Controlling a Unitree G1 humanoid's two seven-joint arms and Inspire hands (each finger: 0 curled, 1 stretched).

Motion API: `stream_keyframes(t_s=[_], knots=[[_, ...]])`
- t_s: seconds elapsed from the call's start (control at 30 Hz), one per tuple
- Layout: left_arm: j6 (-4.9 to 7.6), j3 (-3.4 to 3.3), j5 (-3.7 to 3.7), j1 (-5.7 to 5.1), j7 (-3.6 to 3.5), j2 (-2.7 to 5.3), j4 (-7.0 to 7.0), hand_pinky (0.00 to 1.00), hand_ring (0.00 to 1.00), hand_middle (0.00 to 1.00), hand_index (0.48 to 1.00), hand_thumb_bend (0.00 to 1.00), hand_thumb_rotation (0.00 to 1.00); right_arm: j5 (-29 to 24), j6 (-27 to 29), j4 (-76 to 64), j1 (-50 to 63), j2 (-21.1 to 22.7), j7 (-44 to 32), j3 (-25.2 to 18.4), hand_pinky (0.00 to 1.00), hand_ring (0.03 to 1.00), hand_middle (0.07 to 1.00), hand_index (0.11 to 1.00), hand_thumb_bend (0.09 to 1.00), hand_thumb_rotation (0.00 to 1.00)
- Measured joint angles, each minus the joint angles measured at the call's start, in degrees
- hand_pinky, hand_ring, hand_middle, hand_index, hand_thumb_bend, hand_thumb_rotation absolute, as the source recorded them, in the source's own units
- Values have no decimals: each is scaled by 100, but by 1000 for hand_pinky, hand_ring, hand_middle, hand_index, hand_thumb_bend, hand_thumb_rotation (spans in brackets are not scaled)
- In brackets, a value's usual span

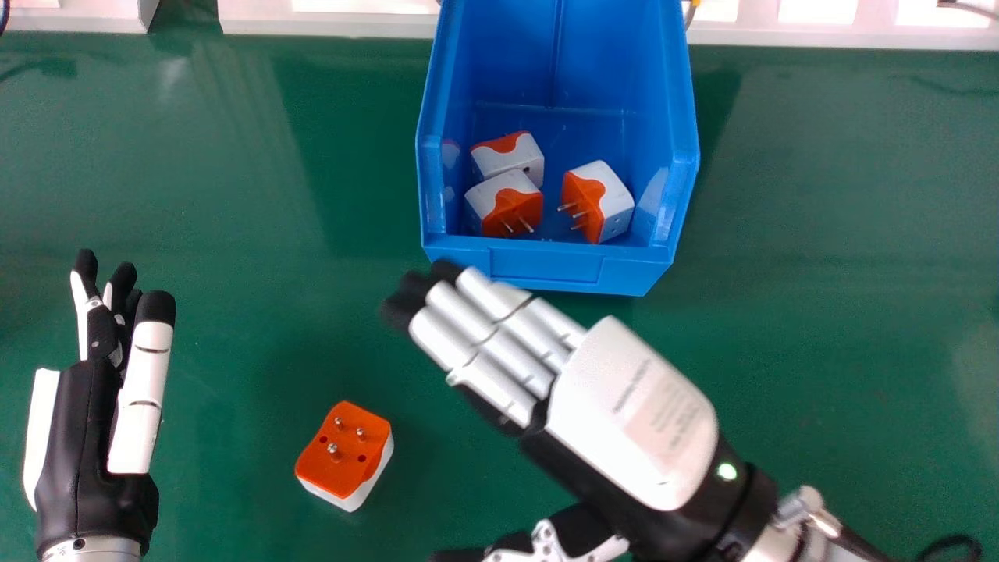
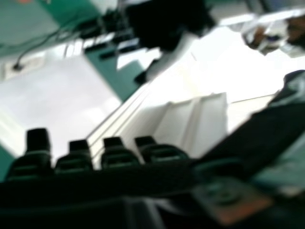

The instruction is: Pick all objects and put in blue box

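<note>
On the green table an orange and white plug adapter lies pins up, between the two hands. My right hand is over the table in front of the box, back upward, fingers straight, pointing up-left in the head view, to the right of that adapter and apart from it. Its fingers line the bottom edge of the right hand view. The blue box holds three adapters: one at the back left, one in front of it and one at the right. My left hand stays open at the far left.
Green table surface extends on both sides of the blue box. White frames run along the table's far edge. A dark cable shows at the lower right corner.
</note>
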State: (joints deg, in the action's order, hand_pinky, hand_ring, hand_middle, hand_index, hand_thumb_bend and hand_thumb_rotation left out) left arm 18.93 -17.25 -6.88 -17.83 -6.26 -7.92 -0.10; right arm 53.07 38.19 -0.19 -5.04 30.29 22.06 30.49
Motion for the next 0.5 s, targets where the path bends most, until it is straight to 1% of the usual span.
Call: stream_keyframes(t_s=[0.1, 0.2, 0.33, 0.43, 0.5], knots=[[57, 3, 5, 4, 5, 2, -1, 1000, 1000, 1000, 1000, 593, 892, 112, 121, 123, -423, -97, -262, 68, 902, 1000, 1000, 999, 379, 958], [52, 3, -2, -5, 8, 24, -7, 1000, 1000, 1000, 1000, 577, 886, 387, 241, 403, -920, -261, -406, 208, 882, 1000, 1000, 999, 357, 944], [50, 5, 0, -21, 20, 43, -31, 1000, 1000, 1000, 1000, 575, 895, 656, 266, 772, -1471, -513, -642, 443, 845, 1000, 1000, 979, 364, 928], [54, 3, -1, -60, 38, 68, -48, 1000, 1000, 1000, 1000, 579, 888, 829, 266, 1169, -1835, -727, -691, 605, 791, 970, 1000, 959, 384, 842], [53, 3, 10, -80, 81, 83, -60, 1000, 1000, 1000, 1000, 610, 918, 945, 254, 1568, -2122, -864, -693, 757, 767, 954, 1000, 953, 390, 823]])
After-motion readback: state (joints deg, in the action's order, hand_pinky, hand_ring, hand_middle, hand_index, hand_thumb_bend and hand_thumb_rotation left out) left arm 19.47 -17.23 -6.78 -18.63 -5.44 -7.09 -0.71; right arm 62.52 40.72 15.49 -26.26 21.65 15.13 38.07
